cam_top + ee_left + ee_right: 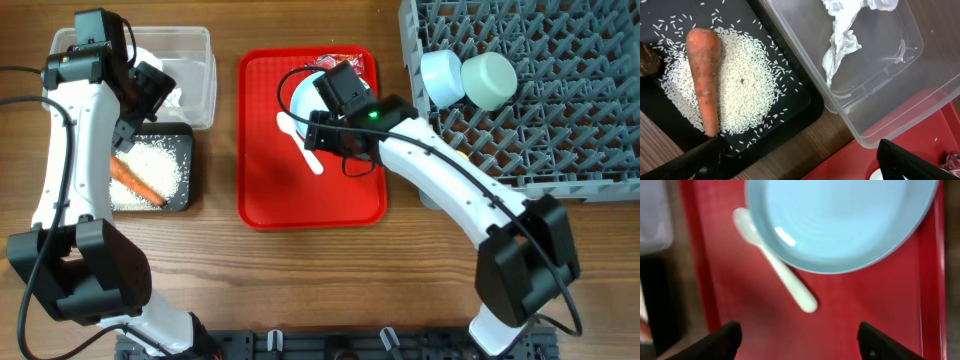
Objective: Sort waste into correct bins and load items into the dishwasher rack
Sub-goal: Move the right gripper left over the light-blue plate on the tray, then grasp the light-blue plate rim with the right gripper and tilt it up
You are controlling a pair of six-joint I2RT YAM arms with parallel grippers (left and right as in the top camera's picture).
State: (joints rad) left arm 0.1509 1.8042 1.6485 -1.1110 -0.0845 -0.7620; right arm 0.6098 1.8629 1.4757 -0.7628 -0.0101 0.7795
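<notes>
The orange carrot [705,75] lies on loose white rice [750,85] in the black tray [185,195], with a brown lump [647,57] at the left edge. The crumpled tissue [842,35] lies in the clear tub [200,60]. My left gripper [800,167] is open and empty above the gap between the black tray and the tub [150,90]. The pale blue plate [840,220] and white spoon [777,272] lie on the red tray [310,195]. My right gripper [800,340] is open and empty just above the tray near the spoon [325,130]. The yellow cup is out of view.
The grey dishwasher rack [560,120] fills the back right and holds a pale blue bowl [440,75] and a mint bowl [490,80] on their sides. A red shiny wrapper [952,162] lies at the far end of the red tray.
</notes>
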